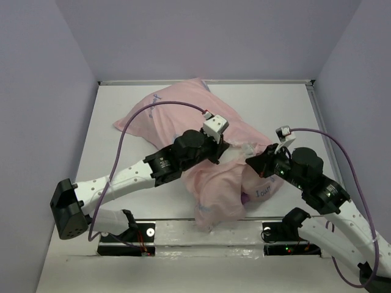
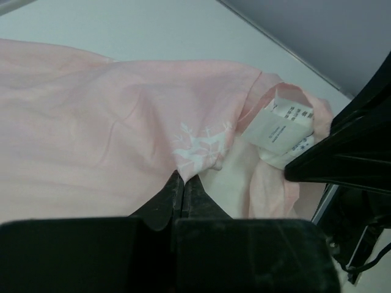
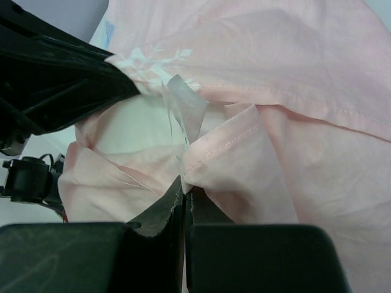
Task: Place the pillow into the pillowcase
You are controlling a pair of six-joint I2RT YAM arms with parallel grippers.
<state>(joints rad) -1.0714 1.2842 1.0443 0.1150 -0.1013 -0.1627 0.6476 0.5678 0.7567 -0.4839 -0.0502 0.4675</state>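
The pale pink pillowcase (image 1: 183, 107) lies bulging diagonally across the table, its open mouth bunched toward the front. My left gripper (image 1: 223, 149) is shut on a fold of the pillowcase (image 2: 91, 122) at the mouth, pinching it at the left gripper's tips (image 2: 183, 176). My right gripper (image 1: 253, 162) is shut on the stitched hem of the pillowcase (image 3: 305, 73), pinched at the right gripper's tips (image 3: 185, 183). The white pillow (image 2: 232, 183) shows inside the opening between the two grips, and the pillow (image 3: 140, 131) is otherwise covered. A white printed tag (image 2: 284, 125) sticks out there.
The white table (image 1: 293, 116) is bounded by a raised rim at the back and grey walls on three sides. Purple cables (image 1: 131, 122) loop above both arms. A metal mounting rail (image 1: 201, 235) runs along the near edge between the arm bases.
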